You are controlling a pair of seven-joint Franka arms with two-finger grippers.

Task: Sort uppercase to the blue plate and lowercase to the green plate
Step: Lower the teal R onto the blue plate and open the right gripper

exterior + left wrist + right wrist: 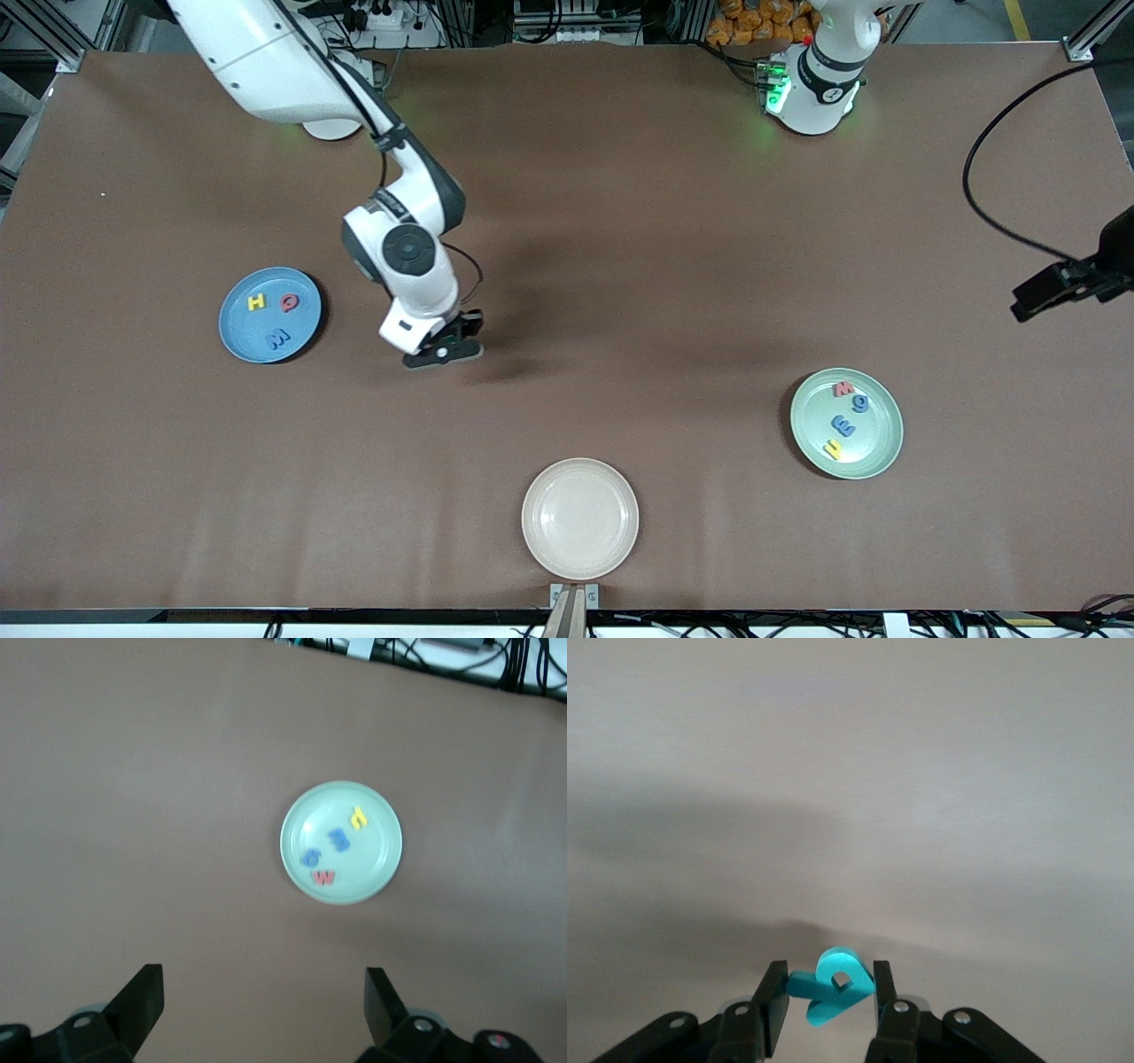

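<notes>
My right gripper is shut on the teal R-like letter, held on edge between its fingers, just above bare table beside the blue plate. The front view hides the letter. The blue plate holds the yellow H, red Q and blue W. The green plate holds the red w, blue g-like letter, blue e and tiny yellow letter. My left gripper is open and empty, high above the table, with the green plate in its view.
An empty beige plate sits at the table edge nearest the front camera. My left gripper and its black cable are above the left arm's end of the table.
</notes>
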